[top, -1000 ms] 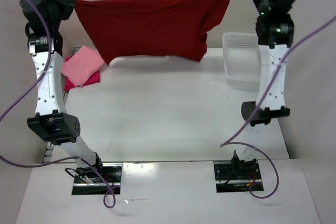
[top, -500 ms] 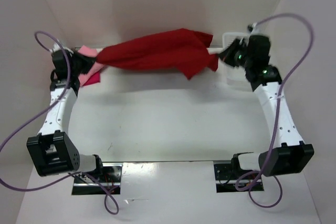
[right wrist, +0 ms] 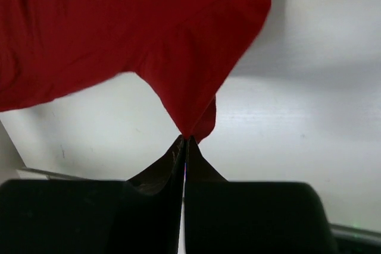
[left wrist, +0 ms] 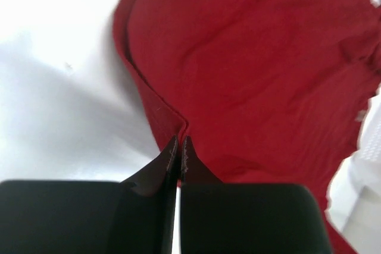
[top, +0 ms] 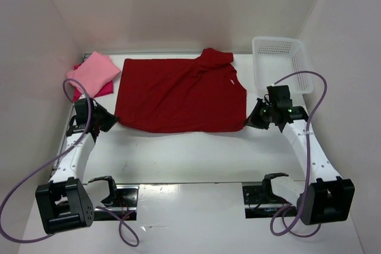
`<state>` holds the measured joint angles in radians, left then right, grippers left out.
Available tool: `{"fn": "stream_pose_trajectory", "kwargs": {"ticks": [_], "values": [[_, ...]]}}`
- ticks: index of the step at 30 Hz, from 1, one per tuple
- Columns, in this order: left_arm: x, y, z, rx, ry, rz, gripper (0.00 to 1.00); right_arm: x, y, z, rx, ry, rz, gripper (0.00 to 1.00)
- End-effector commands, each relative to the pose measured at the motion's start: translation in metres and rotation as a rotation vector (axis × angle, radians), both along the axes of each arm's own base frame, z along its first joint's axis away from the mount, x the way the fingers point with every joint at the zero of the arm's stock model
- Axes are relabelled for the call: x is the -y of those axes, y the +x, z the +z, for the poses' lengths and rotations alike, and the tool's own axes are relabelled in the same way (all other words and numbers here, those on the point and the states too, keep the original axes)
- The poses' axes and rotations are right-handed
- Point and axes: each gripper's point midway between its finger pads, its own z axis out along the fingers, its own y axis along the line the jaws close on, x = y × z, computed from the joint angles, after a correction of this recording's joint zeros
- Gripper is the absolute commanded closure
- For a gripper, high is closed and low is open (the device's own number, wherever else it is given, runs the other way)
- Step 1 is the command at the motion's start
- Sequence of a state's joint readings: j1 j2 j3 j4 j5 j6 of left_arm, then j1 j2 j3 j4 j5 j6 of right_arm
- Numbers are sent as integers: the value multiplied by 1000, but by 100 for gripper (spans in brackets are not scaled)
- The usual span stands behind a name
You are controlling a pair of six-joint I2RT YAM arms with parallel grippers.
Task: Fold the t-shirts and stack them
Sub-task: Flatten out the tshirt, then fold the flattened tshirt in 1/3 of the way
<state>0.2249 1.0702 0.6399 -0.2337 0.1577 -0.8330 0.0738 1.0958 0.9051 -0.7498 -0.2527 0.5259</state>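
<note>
From above, the dark crimson t-shirt (top: 178, 93) is being laid out at centre, its near edge still held up, with the salmon pink t-shirt (top: 94, 72) stacked on the magenta t-shirt (top: 107, 89) at ten o'clock. The left gripper (top: 110, 120) is at the crimson shirt's eight o'clock corner and the right gripper (top: 253, 122) at its four o'clock corner. In each wrist view, left then right, the jaws are pinched tight on crimson cloth. The laying-out step is still going on, and folding next calls for carrying both near corners evenly toward twelve o'clock.

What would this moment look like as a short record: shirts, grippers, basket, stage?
crimson shirt: being spread on the table, near edge still held up, unfolded
pink shirt: folded, far left, lying on the magenta shirt
left gripper: shut on the crimson shirt's near-left edge
right gripper: shut on its near-right corner
basket: far right corner
stage: two shirts stacked, third not yet folded
</note>
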Motion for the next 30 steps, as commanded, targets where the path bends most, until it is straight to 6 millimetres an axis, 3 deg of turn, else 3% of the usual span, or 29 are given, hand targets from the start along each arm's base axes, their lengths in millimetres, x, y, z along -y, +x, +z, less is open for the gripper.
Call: {"fn": "stream_pose_trajectory", "kwargs": {"ticks": [1,4,6,7,10,15,18,21,24,28,29,30], "values": [[-5,-21,4,-42,69,-15,100,2,-34,10,-58,0,13,100],[-2,-28,22,-37,76,-36,100,-8,-66,2,-153,-21,37,100],[3,-28,35,-30,58,-56,100,-6,-74,22,-93,-11,7,100],[5,-29,38,-32,50,-64,100,-5,-72,42,-49,-10,-8,100],[4,-34,36,-49,58,-64,100,6,-84,56,-70,-58,-39,100],[-2,-30,38,-53,86,-48,100,5,-105,50,-150,-47,-31,100],[-6,-29,37,-65,106,-40,100,12,-107,43,-157,-79,-50,100],[-8,-24,32,-65,106,-40,100,14,-89,39,-146,-103,-67,100],[-12,-7,40,-21,102,-29,100,9,-47,40,-81,-100,-76,100],[-15,11,24,-41,75,-31,100,2,23,46,40,-97,-86,100],[-17,18,24,-24,70,-22,100,-1,36,35,12,-103,-85,100],[-17,22,16,-43,57,-16,100,-2,49,38,35,-104,-79,100]]}}
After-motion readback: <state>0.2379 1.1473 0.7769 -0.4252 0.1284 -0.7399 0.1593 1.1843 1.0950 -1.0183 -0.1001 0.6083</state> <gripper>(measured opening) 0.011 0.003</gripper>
